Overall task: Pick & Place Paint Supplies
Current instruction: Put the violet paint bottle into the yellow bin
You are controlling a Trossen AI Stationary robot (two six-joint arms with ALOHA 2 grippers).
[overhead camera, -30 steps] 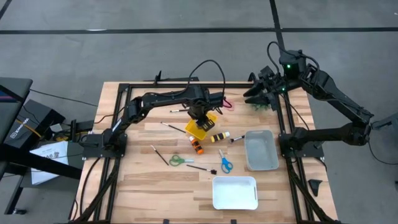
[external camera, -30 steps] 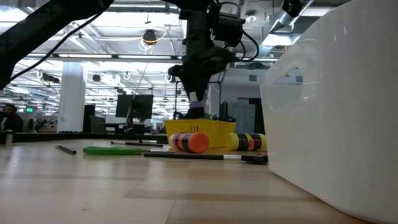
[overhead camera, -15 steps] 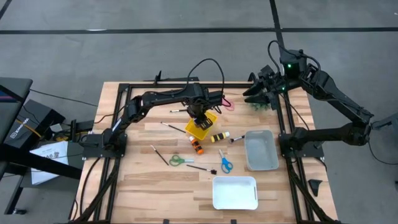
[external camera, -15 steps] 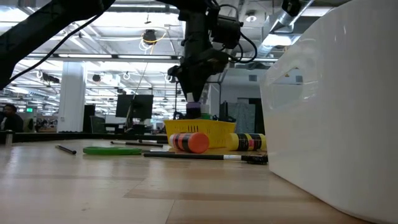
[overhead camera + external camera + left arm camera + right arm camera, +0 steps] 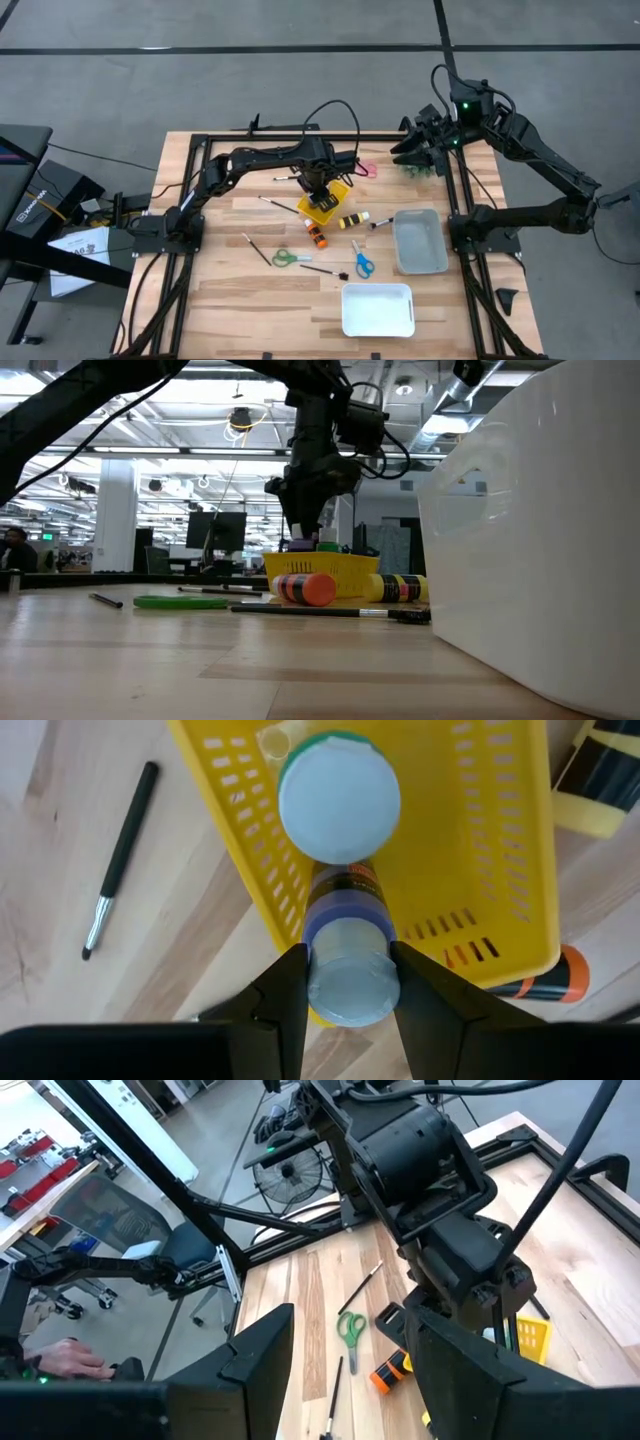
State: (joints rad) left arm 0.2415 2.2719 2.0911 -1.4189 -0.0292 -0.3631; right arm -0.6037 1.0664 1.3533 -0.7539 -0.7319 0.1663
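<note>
Quick headcount of the table: four paint bottles, five brushes as far as I can make out, two bins, one basket, one plant.

Bottles, one of each colour: green bottle (image 5: 338,795), purple bottle (image 5: 347,945), orange bottle (image 5: 317,236), yellow bottle (image 5: 352,220). Brushes: brush one (image 5: 285,178), brush two (image 5: 278,205), brush three (image 5: 256,249), brush four (image 5: 322,270), brush five (image 5: 381,224). Two pairs of scissors for sure, green scissors (image 5: 291,258) and blue scissors (image 5: 361,262); a pink thing (image 5: 366,170) might be a third, can't tell. One grey bin (image 5: 420,262), one white bin (image 5: 378,325), one yellow basket (image 5: 330,212), one spiky green plant (image 5: 420,170).
</note>
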